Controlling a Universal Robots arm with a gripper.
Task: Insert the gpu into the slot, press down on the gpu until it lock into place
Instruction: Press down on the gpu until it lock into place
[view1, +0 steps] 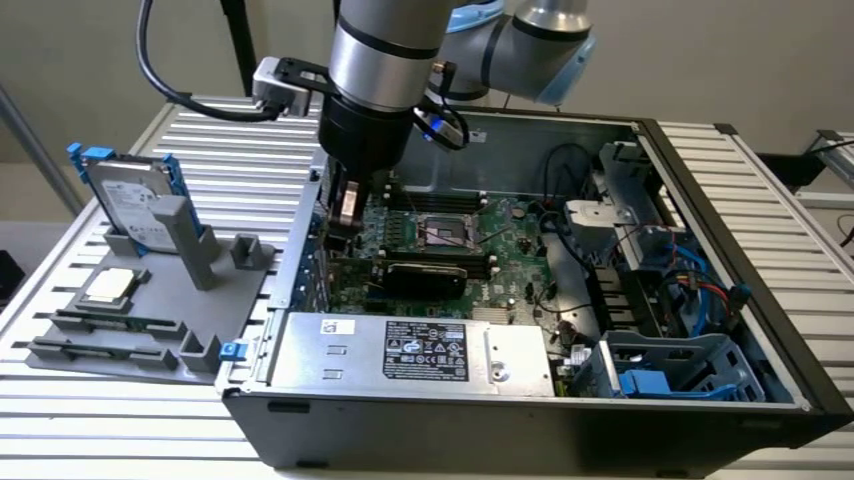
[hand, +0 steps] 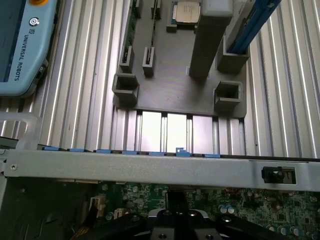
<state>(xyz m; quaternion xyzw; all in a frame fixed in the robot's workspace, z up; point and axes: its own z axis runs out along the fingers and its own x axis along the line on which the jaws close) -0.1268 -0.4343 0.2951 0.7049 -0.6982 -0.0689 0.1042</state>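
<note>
Arm's pointing down at a slight tilt, with the gripper (view1: 344, 215) sunk low at the exterior view's left.

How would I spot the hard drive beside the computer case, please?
Left of the open computer case in the exterior view, a grey holder sits on the ribbed table. The hard drive stands on edge at the holder's far end. Unlike the small square chip lying flat nearer the camera, it is a large silver slab with blue side rails.
</note>
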